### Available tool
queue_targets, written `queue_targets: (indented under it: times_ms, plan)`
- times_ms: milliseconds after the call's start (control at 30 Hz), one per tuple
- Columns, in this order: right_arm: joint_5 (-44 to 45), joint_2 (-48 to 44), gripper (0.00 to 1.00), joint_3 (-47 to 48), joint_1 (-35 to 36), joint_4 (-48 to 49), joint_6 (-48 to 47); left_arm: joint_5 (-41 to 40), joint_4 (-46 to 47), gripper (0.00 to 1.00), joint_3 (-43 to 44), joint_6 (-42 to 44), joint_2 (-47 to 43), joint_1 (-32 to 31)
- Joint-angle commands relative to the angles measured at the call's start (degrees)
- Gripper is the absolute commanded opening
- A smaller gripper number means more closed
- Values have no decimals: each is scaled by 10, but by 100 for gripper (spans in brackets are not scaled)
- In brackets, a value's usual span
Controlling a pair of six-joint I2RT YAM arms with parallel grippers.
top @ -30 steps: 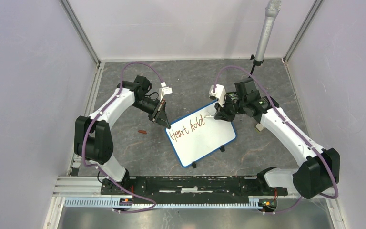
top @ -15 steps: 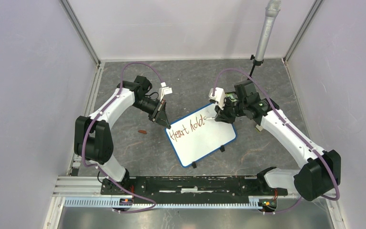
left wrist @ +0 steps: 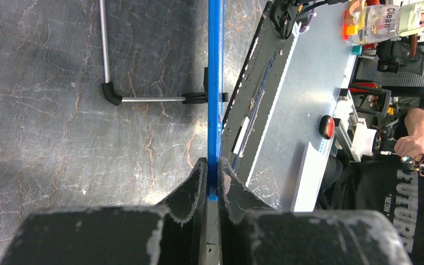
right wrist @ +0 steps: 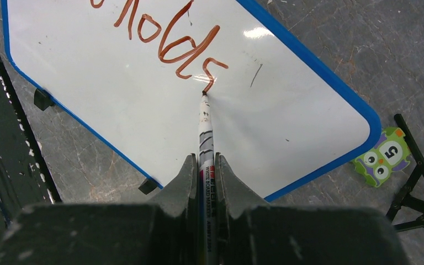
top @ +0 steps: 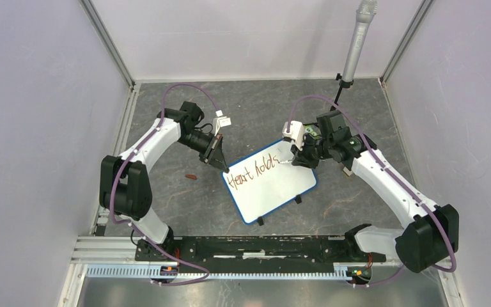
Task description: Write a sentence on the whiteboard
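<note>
The whiteboard (top: 275, 188), white with a thin blue frame, lies tilted on the grey floor. It bears the sentence (top: 250, 171) in reddish-brown letters, "Heart holds" on one line. My left gripper (top: 225, 169) is shut on the board's blue frame (left wrist: 214, 99) at its left corner. My right gripper (top: 296, 160) is shut on a whiteboard marker (right wrist: 205, 138). The marker's tip touches the board at the bottom of the letter "s" (right wrist: 210, 74). The word "holds" (right wrist: 165, 33) shows in the right wrist view; "Heart" is out of that view.
A small reddish-brown marker cap (top: 192, 176) lies on the floor left of the board. An owl sticker with "5" (right wrist: 383, 157) lies by the board's far corner, beside a black stand foot (right wrist: 419, 193). A grey microphone pole (top: 357, 38) stands at the back right.
My right gripper has moved a little right along the line; an "s" has been added after "hold". The left gripper and the board have not moved.
</note>
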Motion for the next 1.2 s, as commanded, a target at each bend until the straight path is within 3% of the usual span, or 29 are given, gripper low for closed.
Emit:
queue_targets:
  times_ms: [0,467,867,1167]
  plan:
    - [-7,-3,0,-2,-1,0,-3,-2,-4,2,11,19,5,-4]
    - [-115,-12,0,47,14,-57,-16,-12,59,2,-1,-31,-7,-4]
    - [-83,-27,0,65,13,-49,-3,-34,92,4,-6,-58,-30,-3]
    - [-37,-40,0,26,13,-25,10,-38,100,5,-6,-64,-32,-3]
